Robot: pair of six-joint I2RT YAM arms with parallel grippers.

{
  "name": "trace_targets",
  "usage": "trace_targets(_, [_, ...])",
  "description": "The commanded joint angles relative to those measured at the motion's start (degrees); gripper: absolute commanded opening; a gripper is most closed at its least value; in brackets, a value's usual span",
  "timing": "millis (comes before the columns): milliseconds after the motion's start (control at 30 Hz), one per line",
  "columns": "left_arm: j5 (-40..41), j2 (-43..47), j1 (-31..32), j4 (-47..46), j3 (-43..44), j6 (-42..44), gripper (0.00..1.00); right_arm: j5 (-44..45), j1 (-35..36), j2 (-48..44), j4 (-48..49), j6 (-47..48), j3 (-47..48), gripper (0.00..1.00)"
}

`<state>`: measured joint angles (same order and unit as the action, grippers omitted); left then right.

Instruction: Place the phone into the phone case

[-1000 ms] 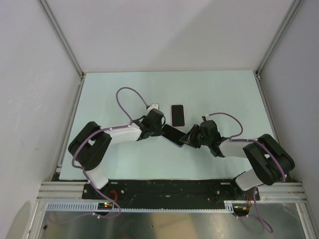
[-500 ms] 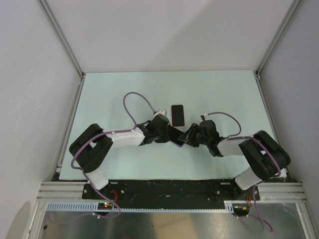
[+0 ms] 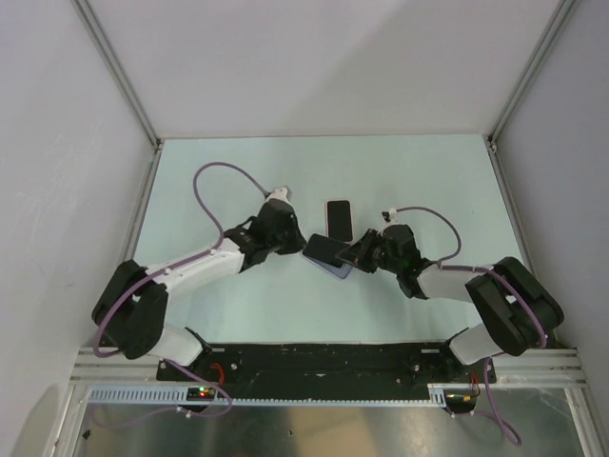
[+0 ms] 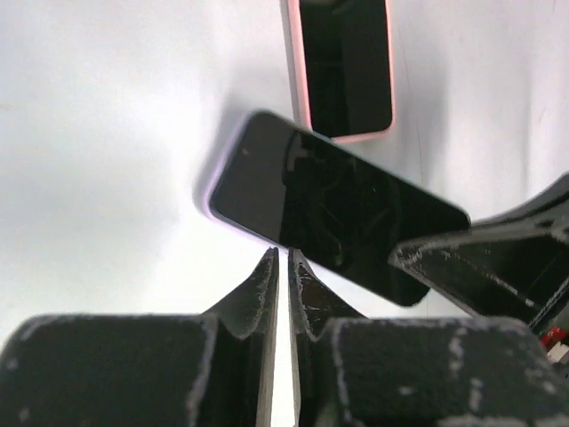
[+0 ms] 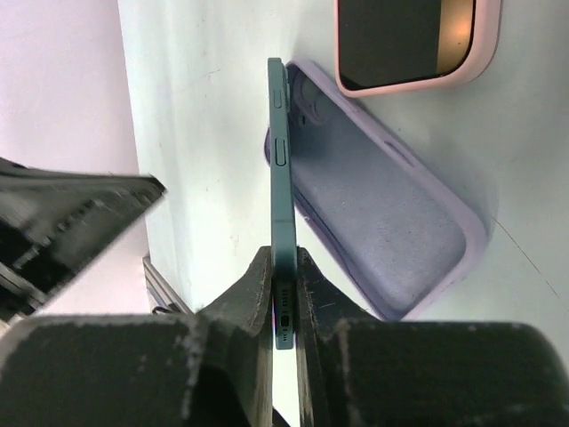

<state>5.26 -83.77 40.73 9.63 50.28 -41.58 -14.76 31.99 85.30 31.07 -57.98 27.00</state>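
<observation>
Phone tilted over the open case, ready to seat

Your right gripper [image 5: 283,298] is clenched on the phone [image 5: 283,178] at its port end and holds it slanted just above the lilac case [image 5: 391,231], which lies hollow side up. The left gripper [image 4: 283,267] is moving up and away from the lilac case, pinched together on nothing. A pink-cased phone [image 5: 409,44] lies just beyond the lilac case, apart from it. Square the phone's free end with the camera cut-out end of the lilac case and tuck that end under the lip first. Then lay the rest down flat. Pin the case rim with your left gripper so it cannot slide, and let go only once the corners have caught.
</observation>
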Motion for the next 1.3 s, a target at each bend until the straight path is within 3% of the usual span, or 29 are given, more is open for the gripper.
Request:
trace_targets(0, [0.93,1.88,-4.09,2.37,2.81,3.99,0.12,1.95,-0.57,-2.98,-3.09,2.70,-0.02,0.01])
trace_targets(300, [-1.96,-7.79,-6.15,2.81,8.27,10.52,0.14,0.44,-3.50,-13.87,-10.40,3.49,-1.59,0.00])
trace_targets(500, [-3.83,-15.11,-5.36,4.32,13.28,17.71,0.34,-0.36,-7.88,-25.29,-22.76,2.92,-1.07,0.00])
trace_targets(833, [-1.32,-23.78,-3.31,8.95,20.30,24.91,0.39,-4.61,-12.65,-32.94,-32.43,4.07,-0.60,0.00])
trace_targets(967, [0.99,-25.26,-2.61,10.94,21.49,25.05,0.38,-6.69,-13.90,-33.03,-34.14,4.93,0.05,0.00])
trace_targets(1100, [4.57,-25.14,-1.12,12.34,20.64,23.45,0.29,-9.50,-15.00,-31.43,-34.06,5.43,0.81,0.00])
trace_targets(1267, [8.71,-24.30,1.20,14.17,17.96,18.24,0.09,-14.44,-15.63,-28.30,-32.95,5.94,2.44,0.00])
